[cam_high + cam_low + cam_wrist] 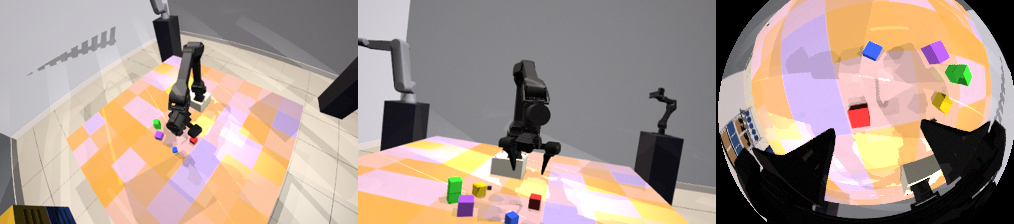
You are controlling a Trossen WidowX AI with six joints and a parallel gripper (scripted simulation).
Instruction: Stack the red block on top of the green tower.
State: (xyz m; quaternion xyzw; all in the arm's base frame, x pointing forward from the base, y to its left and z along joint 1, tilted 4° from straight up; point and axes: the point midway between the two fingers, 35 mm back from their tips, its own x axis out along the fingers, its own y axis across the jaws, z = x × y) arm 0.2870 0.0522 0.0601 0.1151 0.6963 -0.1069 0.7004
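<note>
Pincer (185, 135) (528, 173) (880, 128) spread wide, nothing between its tips, raised above the surface (128, 166) (383, 181) (861, 22). Red block (193, 140) (535, 201) (859, 116) on the surface, apart from the tower. Green tower (156, 124) (454, 190) (959, 74) upright; purple block (159, 135) (465, 206) (935, 52) near it. Done: tower standing, probably two blocks high, though the seam is faint. Left: grasp, lift, carry, set down, release. No brand, label or writing legible.

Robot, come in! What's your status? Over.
Gripper open, empty. Red block on the mat, unstacked. Green tower upright. Nothing on top of it.
</note>
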